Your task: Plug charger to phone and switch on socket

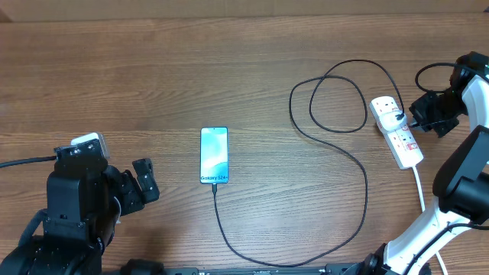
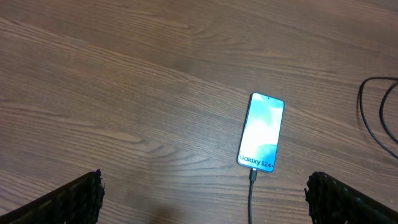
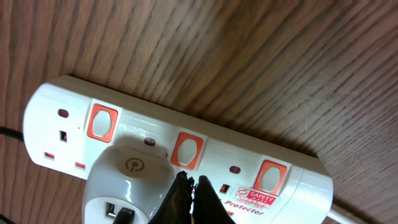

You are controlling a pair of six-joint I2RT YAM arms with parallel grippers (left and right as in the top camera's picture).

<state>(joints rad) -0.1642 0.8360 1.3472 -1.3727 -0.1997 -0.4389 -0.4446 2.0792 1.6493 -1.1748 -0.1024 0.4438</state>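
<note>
Step in hand looks like the switch press: phone end seems done. The right hand [image 3: 191, 184] has its 2 fingers pinched fully together, holding nothing, and works as a poker. Straight ahead of its tips sits the middle red rocker switch [image 3: 187, 151] of the white elongated plastic power strip [image 3: 143, 122]. Contact can't be told. The round white plug adapter [image 3: 124, 177] is just beside the fingertips, so that middle switch is probably the 1 that matters. To do it well: push square onto the rocker, not onto the adapter, and press down so the light strip doesn't slide. Past the strip, ahead of the hand, is bare wooden table [image 3: 298, 56], so overshoot has room. The 2 other switches sit to either side, so don't drift sideways. The slim blue-screen smartphone [image 2: 262, 132] lies flat ahead of the left hand [image 2: 204, 186], well apart from it. The thin black charger cable [image 2: 250, 202] runs into its near end. That hand is spread wide and empty, with open table all round it.
</note>
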